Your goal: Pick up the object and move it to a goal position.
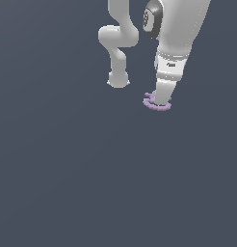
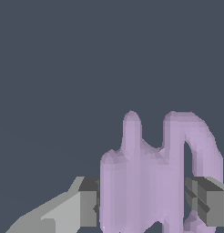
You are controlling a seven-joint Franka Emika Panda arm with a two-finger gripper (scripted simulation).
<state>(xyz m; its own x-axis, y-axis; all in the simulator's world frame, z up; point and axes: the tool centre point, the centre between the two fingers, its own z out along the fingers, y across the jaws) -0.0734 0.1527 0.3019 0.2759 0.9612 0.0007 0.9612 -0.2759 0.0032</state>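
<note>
Grey floor, object (image 2: 145,182) between fingers (image 2: 86,202)

floor (image 1: 67,183): flat slate-grey | featureless | light: even, no shadows

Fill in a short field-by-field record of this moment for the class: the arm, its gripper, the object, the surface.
arm: white Panda, reaching down to the surface
gripper: lowered over the object, one finger on each side of it
object: pale lilac thing of curved strips, lying on the surface
contact: fingers at or very near the object's sides; a firm clamp cannot be confirmed
lifted: no, per the exterior view
surface: plain dark grey-blue floor
goal marker: none visible
</note>
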